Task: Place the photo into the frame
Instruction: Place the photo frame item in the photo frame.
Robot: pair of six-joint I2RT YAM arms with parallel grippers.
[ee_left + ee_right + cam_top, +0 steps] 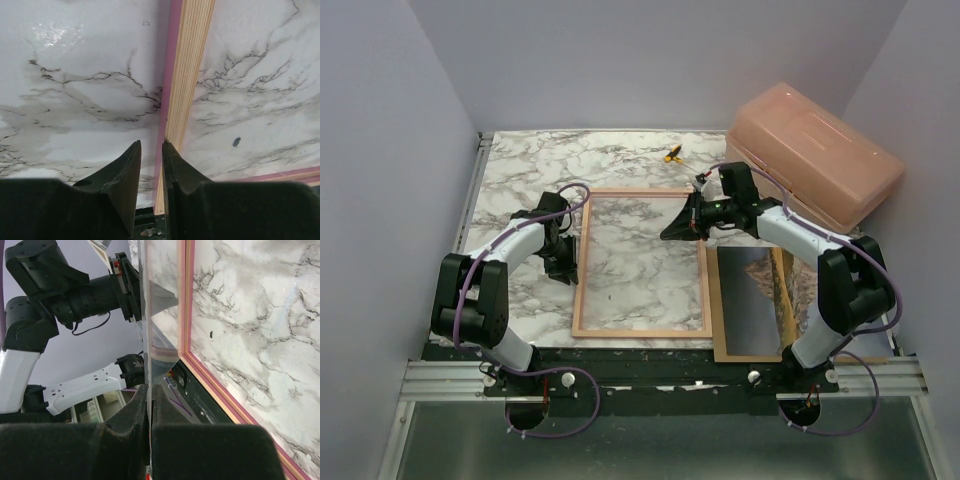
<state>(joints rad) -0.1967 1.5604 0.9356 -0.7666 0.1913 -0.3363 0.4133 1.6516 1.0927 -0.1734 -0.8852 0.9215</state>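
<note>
Lying face up on a brown backing board (750,356), the photo (748,300) is at about 3 o'clock from the frame (638,333), just beside its right rail and partly under the right arm, on the marble table (520,175). The frame lies in the middle of the table with its light wood back upward. A strip of pink shows along its edge in the left wrist view, and marble veining shows through its opening. The left gripper (151,144) is at the frame's 9 o'clock side, its jaws part open at the left rail. The right gripper (148,386) is at the frame's 1 o'clock corner, pinched tight on a thin clear sheet (161,325) that is seen edge-on just beside the frame's rail. A salmon plastic box (815,165) sits at 2 o'clock from the frame, lid down, its contents hidden. A small yellow object (672,154) lies at 12 o'clock, near the far rail.
</note>
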